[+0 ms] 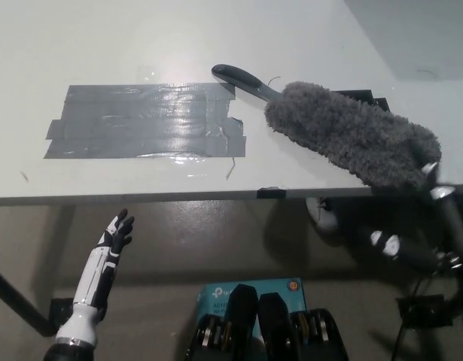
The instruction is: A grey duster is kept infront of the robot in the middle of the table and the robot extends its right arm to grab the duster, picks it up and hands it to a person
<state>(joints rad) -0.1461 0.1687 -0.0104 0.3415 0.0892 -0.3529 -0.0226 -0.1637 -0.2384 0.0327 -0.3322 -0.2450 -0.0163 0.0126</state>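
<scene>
The grey duster (pixel 348 131) lies slanted on the white table (pixel 216 45). Its dark handle (pixel 242 78) points to the far left and its fluffy head reaches the table's front edge at the right. My black right hand (pixel 427 218) is above the near right end of the fluffy head, partly in front of the table edge. Its fingers (pixel 431 171) are spread apart and the tips are in the air above the fluff; nothing is held. My white left hand (pixel 114 237) rests low at the lower left, below the table edge, with its fingers stretched out.
A large patch of grey tape (pixel 144 120) is stuck on the table left of the duster. The table's front edge (pixel 141 197) runs across the picture. On the floor below lie a teal box (pixel 250 289) and a white object (pixel 320 212).
</scene>
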